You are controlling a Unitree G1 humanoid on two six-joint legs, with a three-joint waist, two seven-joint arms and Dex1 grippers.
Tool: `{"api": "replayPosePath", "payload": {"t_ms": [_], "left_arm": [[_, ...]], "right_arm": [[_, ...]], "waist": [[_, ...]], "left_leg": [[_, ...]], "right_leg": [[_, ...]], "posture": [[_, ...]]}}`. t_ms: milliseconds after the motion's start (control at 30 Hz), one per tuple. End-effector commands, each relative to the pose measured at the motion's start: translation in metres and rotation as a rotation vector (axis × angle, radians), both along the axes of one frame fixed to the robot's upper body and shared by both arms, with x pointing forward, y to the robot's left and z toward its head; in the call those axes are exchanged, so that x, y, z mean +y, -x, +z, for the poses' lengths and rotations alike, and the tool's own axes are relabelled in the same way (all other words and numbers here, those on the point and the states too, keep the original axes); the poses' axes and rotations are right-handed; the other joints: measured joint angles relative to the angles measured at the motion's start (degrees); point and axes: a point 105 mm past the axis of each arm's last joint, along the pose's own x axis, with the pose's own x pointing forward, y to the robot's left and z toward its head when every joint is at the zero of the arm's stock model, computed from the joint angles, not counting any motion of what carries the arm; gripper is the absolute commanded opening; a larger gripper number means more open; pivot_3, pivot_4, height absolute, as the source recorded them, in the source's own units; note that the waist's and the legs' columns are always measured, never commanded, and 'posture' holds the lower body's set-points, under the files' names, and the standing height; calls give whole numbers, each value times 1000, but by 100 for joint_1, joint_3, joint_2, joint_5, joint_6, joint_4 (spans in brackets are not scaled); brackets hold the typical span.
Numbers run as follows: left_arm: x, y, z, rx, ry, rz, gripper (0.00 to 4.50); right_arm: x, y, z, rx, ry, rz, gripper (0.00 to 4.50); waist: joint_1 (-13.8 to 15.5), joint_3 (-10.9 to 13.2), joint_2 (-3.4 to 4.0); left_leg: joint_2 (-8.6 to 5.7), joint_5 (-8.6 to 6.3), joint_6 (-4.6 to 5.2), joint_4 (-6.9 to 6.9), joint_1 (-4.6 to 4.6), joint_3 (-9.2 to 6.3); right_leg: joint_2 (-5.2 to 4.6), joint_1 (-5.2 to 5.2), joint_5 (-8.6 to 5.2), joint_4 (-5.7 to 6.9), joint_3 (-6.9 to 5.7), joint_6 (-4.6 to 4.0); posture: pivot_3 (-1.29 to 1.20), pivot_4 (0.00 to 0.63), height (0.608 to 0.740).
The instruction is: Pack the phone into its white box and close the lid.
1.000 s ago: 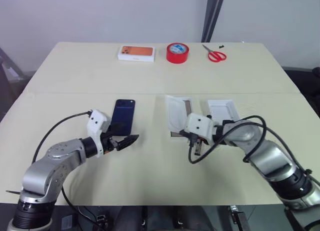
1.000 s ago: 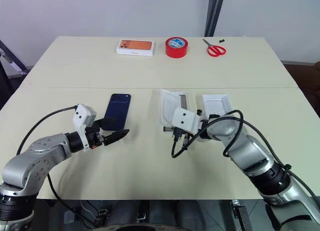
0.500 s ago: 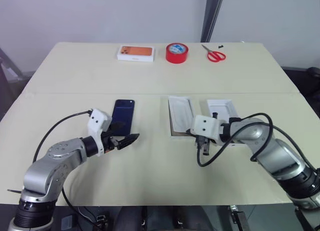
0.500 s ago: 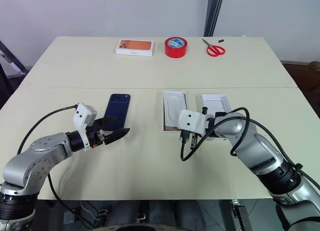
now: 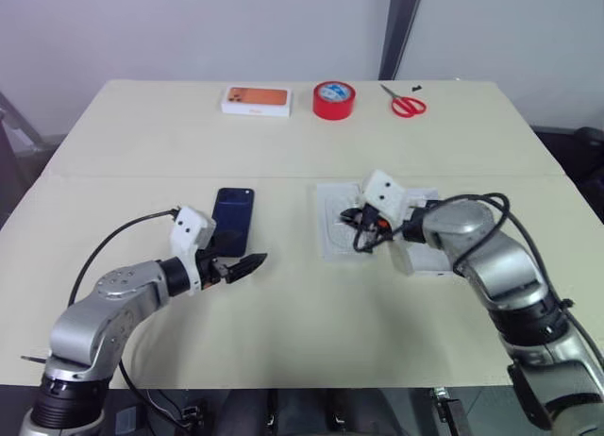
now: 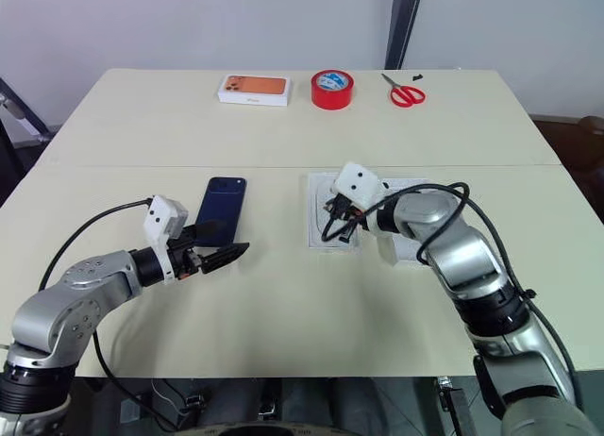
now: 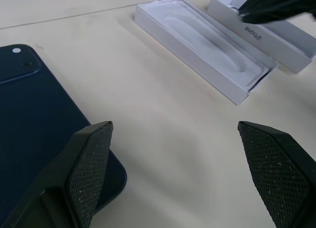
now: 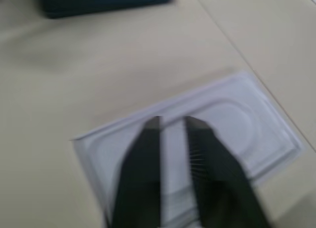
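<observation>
The dark navy phone (image 5: 232,219) lies flat on the table, left of centre. My left gripper (image 5: 243,252) hovers open at its near right corner, holding nothing, with the phone beside one finger (image 7: 89,164). To the right sits the white box (image 5: 338,230) with a white insert with an oval recess (image 7: 202,40) lying in it. My right gripper (image 8: 173,122) hangs just above that insert, its fingers shut and empty. The lid (image 7: 269,38) lies open side up on the box's right, partly hidden by my right arm.
At the table's far edge stand a white box with an orange picture (image 5: 257,100), a red tape roll (image 5: 334,100) and red scissors (image 5: 406,104). A seam crosses the beige table (image 5: 302,313) just beyond the phone.
My right gripper has moved away from me, from the box's near end to over its middle. The insert, tilted before with brown showing beneath, now lies flat. The left arm has kept still.
</observation>
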Motion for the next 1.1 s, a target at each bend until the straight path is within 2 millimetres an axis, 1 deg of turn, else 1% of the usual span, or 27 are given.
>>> {"api": "replayPosePath", "payload": {"t_ms": [33, 133, 300, 367, 467, 600, 667, 767, 833, 867, 933, 1000, 1033, 1067, 1100], "left_arm": [[-1, 0, 8, -45, 1, -12, 4268], [-1, 0, 9, -48, -1, -9, 4268], [-1, 3, 10, -52, 4, -5, 4268], [-1, 4, 10, -53, 4, -2, 4268], [0, 5, 10, -56, 7, 9, 4268], [1, 7, 10, -55, 5, 14, 4268], [1, 7, 10, -55, 4, 17, 4268], [3, 7, 10, -56, 2, 21, 4268], [3, 8, 11, -56, 2, 22, 4268], [3, 9, 11, -55, 3, 16, 4268], [-2, 15, 11, -55, -8, -27, 4268], [-5, 19, 11, -56, -20, -65, 4268], [-11, 26, 9, -56, -34, -120, 4268], [-16, 32, 8, -59, -50, -172, 4268], [-19, 37, 7, -64, -67, -217, 4268]], "right_arm": [[0, -26, 3, -59, -10, -88, 27], [3, -48, 0, -86, -20, -157, 27], [9, -68, -11, -98, -14, -201, 27], [10, -69, -21, -80, 17, -195, 27], [11, -63, -32, -38, 54, -165, 27], [11, -52, -37, -7, 85, -129, 27], [11, -48, -29, -39, 70, -118, 27], [13, -41, -3, -131, -1, -74, 27], [11, -22, 10, -95, -66, 19, 27], [9, -10, 13, -66, -83, 68, 267], [3, 18, 14, -47, -51, 183, 863], [1, 35, 12, -26, -21, 247, 1853], [1, 50, 3, 10, 9, 299, 2312], [0, 62, -5, 42, 32, 333, 2888], [0, 70, -12, 68, 48, 353, 2888]], "waist": [[-7, 0, 0], [-36, 0, 2], [-22, 1, 2], [-18, 1, 2], [-21, 1, 3], [-24, 0, 4], [-22, 0, 4], [-20, 0, 4], [-13, 3, 8], [-1, 3, 8], [21, 2, 7], [15, 2, 7], [10, 2, 7], [10, 2, 7], [-2, 2, 7]], "left_leg": [[0, 0, 0, 0, 0, 0], [0, 2, -3, 0, 0, 2], [0, 4, -5, 0, -1, 3], [-1, 4, -5, 1, -1, 3], [-1, 3, -5, 0, -1, 3], [-1, 3, -4, 0, 0, 2], [0, 3, -4, 0, 0, 2], [0, 3, -4, 0, 0, 1], [0, 2, -4, 0, -1, 1], [0, 2, -3, 0, -1, 1], [0, 0, 1, 0, -3, 0], [0, -3, 6, -1, -2, -2], [0, -4, 6, -1, 0, -2], [0, -4, 6, -1, -1, -2], [0, -4, 6, -2, 0, -3]], "right_leg": [[0, 0, 0, 0, 0, 0], [2, -2, 0, 4, 1, 0], [4, -4, 1, 5, 0, 1], [4, -3, 1, 5, 0, 1], [4, -3, 1, 5, -1, 1], [4, -3, 1, 7, -1, 1], [4, -3, 1, 7, -1, 1], [4, -3, 1, 7, -1, 1], [4, -4, 1, 6, 0, 1], [4, -4, 1, 6, 0, 1], [3, -1, 1, 2, -1, 1], [2, 5, 1, -5, -3, 1], [1, 7, 0, -6, -2, 1], [1, 8, 0, -6, -2, 0], [0, 7, 0, -6, -2, -1]], "posture": [[0, 150, 725], [0, 150, 725], [0, 150, 725], [0, 150, 725], [0, 150, 725], [0, 150, 725], [0, 150, 725], [0, 150, 725], [0, 150, 725], [0, 150, 725], [0, 150, 725], [0, 150, 725], [0, 150, 725], [0, 150, 725], [0, 150, 725]]}}
